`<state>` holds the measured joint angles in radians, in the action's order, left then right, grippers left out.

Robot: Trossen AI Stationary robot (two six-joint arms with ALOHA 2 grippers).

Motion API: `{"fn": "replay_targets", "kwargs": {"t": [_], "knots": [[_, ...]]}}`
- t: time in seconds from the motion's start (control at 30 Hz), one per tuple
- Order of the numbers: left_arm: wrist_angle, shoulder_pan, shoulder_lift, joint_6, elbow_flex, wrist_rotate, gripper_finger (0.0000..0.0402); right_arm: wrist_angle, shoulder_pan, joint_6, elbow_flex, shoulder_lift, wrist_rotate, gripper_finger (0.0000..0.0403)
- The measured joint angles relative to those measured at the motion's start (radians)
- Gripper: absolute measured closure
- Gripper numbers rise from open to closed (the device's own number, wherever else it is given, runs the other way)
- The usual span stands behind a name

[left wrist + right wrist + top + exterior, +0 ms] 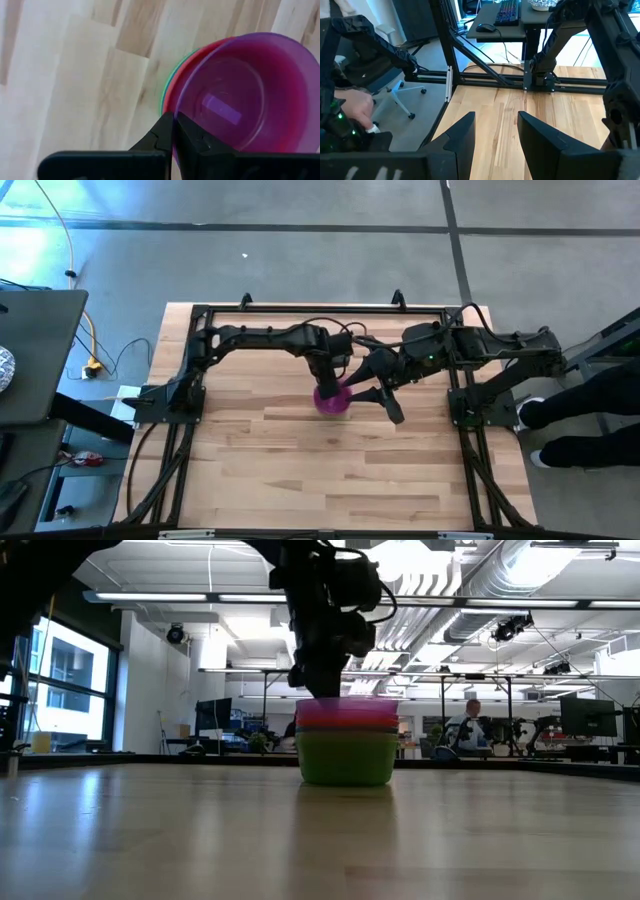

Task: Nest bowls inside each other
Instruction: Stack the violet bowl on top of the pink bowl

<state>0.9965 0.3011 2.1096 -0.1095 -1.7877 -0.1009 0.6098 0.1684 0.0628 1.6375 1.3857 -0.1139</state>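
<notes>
A stack of nested bowls (347, 755) stands on its green bottom bowl (347, 762) near the middle of the wooden table (300, 470). Red (172, 85) and teal rims show under a purple bowl (245, 90) at the top. My left gripper (328, 385) comes down from above and is shut on that purple bowl (333, 401). My right gripper (495, 135) is open and holds nothing; it hangs higher up, just to the right of the stack (380, 402). My left gripper pinches the purple bowl's rim (173, 124) between its two fingers, one finger (192, 140) inside the bowl and the other outside. The fingers point steeply down. The bowl sits mouth up in the top of the stack, slightly off centre; whether it rests there I cannot tell.
A black frame (190, 360) runs along the table's far edge and both sides, carrying the arm bases. A person's legs (580, 405) stand beyond the right edge, and a hand (355, 107) shows beyond the near edge. A desk (30, 350) stands to the left. Bare wood lies toward the near edge.
</notes>
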Motion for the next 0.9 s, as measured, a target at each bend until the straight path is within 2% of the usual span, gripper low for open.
{"fn": "replay_targets", "kwargs": {"t": [0.43, 0.57, 0.9], "knots": [[0.023, -0.007, 0.017, 0.04, -0.002, -0.027, 0.0392, 0.004, 0.0, 0.0, 0.0, 0.0, 0.0, 0.0263], [0.026, -0.01, 0.017, 0.06, -0.001, -0.052, 0.0355, 0.006, 0.0, -0.001, 0.0, 0.0, 0.0, 0.0263], [-0.007, -0.029, 0.002, 0.088, 0.001, -0.047, 0.0231, 0.016, 0.0, -0.011, 0.0, 0.0, -0.001, 0.0263]]}}
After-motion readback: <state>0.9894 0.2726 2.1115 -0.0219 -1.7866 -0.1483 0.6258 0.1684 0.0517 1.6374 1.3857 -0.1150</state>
